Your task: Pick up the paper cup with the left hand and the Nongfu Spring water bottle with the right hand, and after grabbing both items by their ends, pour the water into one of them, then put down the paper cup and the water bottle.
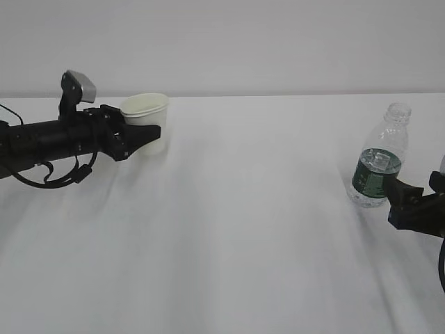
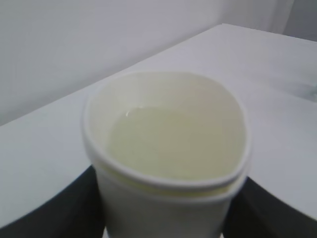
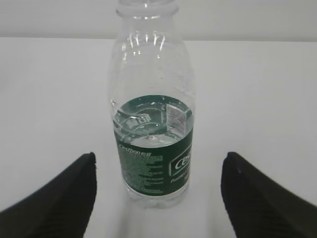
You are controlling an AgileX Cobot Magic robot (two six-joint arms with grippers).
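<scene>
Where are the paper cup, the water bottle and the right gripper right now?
paper cup (image 1: 148, 109): exterior view, upper wall under the rim.
water bottle (image 3: 152, 168): right wrist view, green label band.
right gripper (image 3: 157, 196): right wrist view, midway between the open fingertips.

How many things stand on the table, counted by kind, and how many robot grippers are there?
Paper cups: 1, the paper cup
Water bottles: 1, the water bottle
Grippers: 2, the left hand and the right hand
Total: 4
</scene>
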